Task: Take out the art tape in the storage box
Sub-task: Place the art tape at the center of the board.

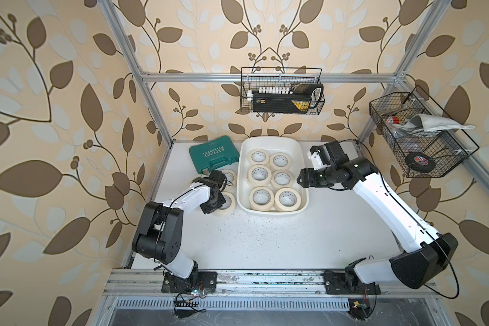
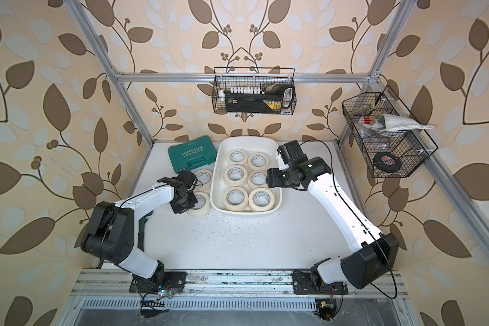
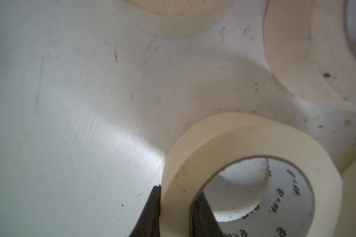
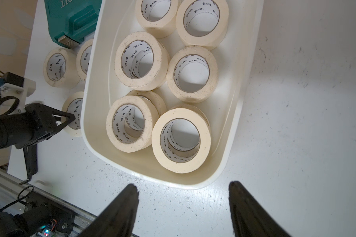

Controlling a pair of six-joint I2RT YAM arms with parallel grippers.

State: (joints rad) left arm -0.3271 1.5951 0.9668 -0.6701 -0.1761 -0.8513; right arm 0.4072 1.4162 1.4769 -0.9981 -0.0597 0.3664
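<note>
The art tape is probably light and stiff, with a slightly grippy paper skin. The ring wall is the best place to pinch it, one finger in the core and one outside. Nearest, the left gripper (image 3: 178, 196) is clamped that way on one roll (image 3: 214, 147) over the table (image 1: 294, 240), beside the storage box (image 1: 242, 183); whether it rests or hangs is unclear. Further on, six rolls (image 4: 205, 139) show inside the box, some stacked on others. The right gripper (image 4: 183, 187) gapes empty just outside the box wall. Beyond, two more rolls (image 4: 70, 69) lie by the teal case (image 1: 213, 156).
</note>
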